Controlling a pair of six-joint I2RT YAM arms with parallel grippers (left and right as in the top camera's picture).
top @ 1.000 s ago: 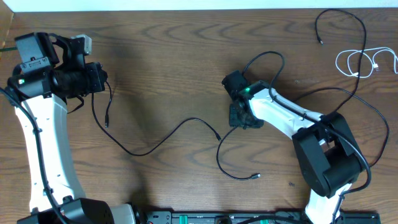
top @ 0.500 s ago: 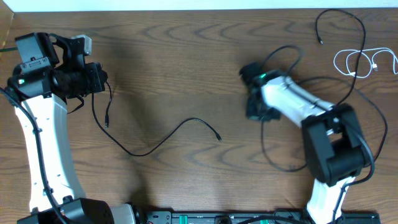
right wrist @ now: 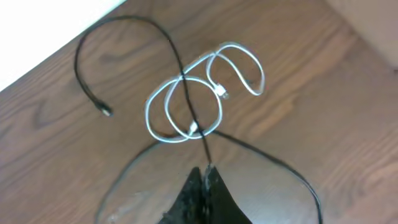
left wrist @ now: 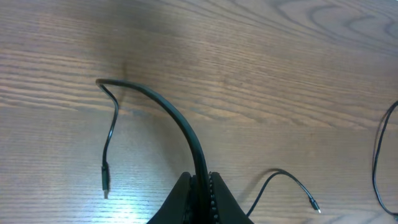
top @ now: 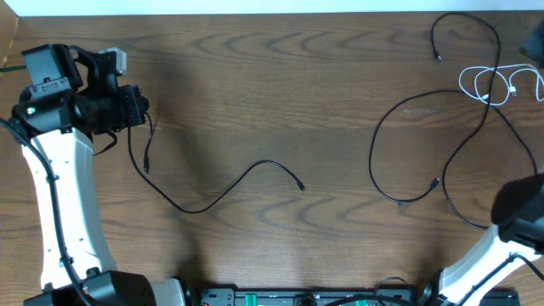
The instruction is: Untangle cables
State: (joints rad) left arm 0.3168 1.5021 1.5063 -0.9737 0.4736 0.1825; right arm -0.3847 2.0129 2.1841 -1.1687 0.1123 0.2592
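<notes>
My left gripper [left wrist: 200,180] is shut on a thin black cable [left wrist: 163,106], which arcs up from the jaws and drops to a plug [left wrist: 104,186]. From overhead that gripper [top: 143,107] sits at the far left and its cable [top: 212,200] trails to the table's middle. My right gripper [right wrist: 206,170] is shut on nothing, above another black cable [right wrist: 186,87], which crosses the coiled white cable [right wrist: 163,99]. Overhead, the white cable [top: 500,83] lies at the far right, with long black cables [top: 378,144] looping beside and across it.
The right arm's base link [top: 520,212] shows at the lower right edge. A black rail [top: 297,297] runs along the table's front edge. The table's far edge [right wrist: 56,50] is close behind the white coil.
The right arm swung from the table's middle to the far right, its jaws closing, and dragged the black cable with it. The left arm and its cable stayed put.
</notes>
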